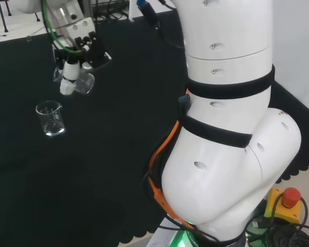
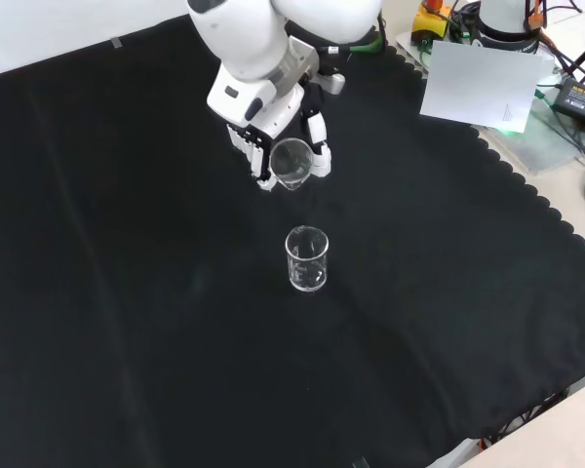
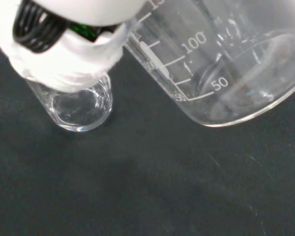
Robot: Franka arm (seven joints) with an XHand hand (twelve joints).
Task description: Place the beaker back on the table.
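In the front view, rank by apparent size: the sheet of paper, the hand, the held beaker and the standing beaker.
1. Sheet of paper
2. Hand
3. Held beaker and standing beaker: they look alike, so no ranking.

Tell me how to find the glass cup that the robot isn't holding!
Find the big white robot arm reaching over the black cloth. Its hand holds one tilted beaker in the air. In the front view, just below it, the other beaker stands upright on the cloth by itself, untouched.
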